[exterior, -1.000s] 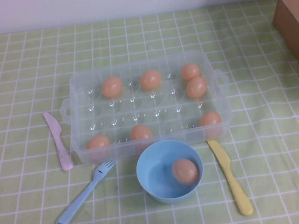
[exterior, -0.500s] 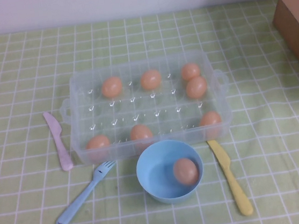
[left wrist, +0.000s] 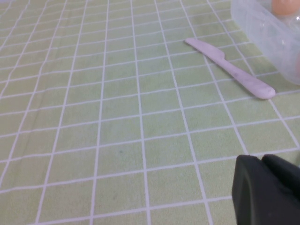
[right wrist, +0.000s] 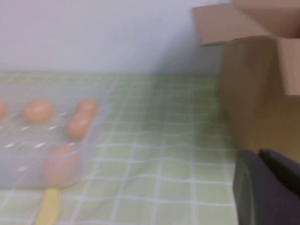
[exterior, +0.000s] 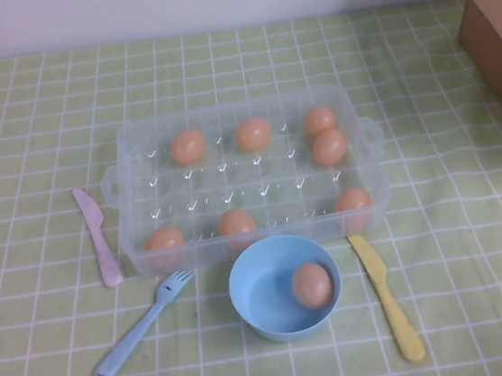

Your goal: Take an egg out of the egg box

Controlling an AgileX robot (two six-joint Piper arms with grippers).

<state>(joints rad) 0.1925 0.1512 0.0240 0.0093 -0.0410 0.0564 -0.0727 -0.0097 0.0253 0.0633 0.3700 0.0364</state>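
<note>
Checked green cloth [exterior: 24, 105] | clear ribbed egg box [exterior: 127, 138] | matte egg [exterior: 312, 284] (bowled) | both claws: empty

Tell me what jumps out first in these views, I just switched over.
The clear egg box in the middle of the checked cloth, seven eggs scattered in its cells. In front of it, a blue bowl holds one more egg, with a pink knife, blue fork and yellow knife around. The left claw and right claw show only in their own wrist views, holding nothing.
</note>
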